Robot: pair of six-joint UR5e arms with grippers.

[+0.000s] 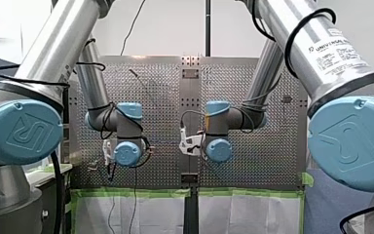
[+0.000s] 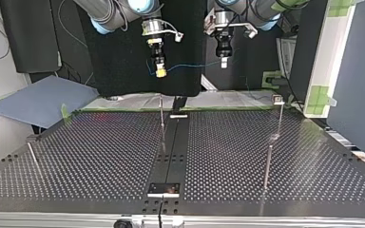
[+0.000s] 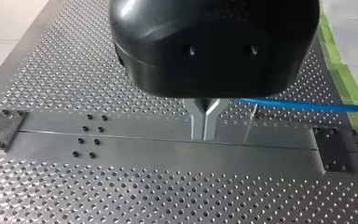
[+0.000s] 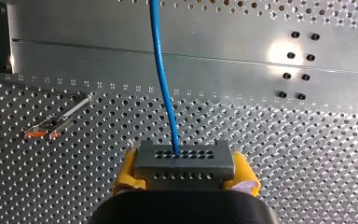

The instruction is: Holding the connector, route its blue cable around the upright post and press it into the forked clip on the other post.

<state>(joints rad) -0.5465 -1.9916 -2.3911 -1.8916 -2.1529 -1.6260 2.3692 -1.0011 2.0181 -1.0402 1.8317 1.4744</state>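
Note:
A grey connector [image 4: 184, 161] with rows of holes sits between the yellow pads of my right gripper [image 4: 185, 173], which is shut on it. The blue cable [image 4: 162, 74] leaves the connector's face and runs ahead over the plate. In the top view my right gripper [image 2: 160, 71] hangs high at the back and the cable [image 2: 190, 65] spans across to my left gripper [image 2: 223, 61]. The metal fingers of my left gripper [image 3: 204, 135] are shut, and the cable [image 3: 307, 106] comes out sideways from their upper part. A thin upright post [image 2: 161, 118] stands mid-table. A post with a forked clip [image 2: 278, 99] stands at the top view's right.
The perforated table [image 2: 100, 156] has a smooth centre strip [image 2: 173, 152]. Further thin posts stand at the top view's near right [image 2: 267, 166] and near left [image 2: 33, 156]. A blue-grey sheet [image 2: 43, 99] lies off the table's far left corner. One post [image 4: 58, 120] stands beside my right gripper.

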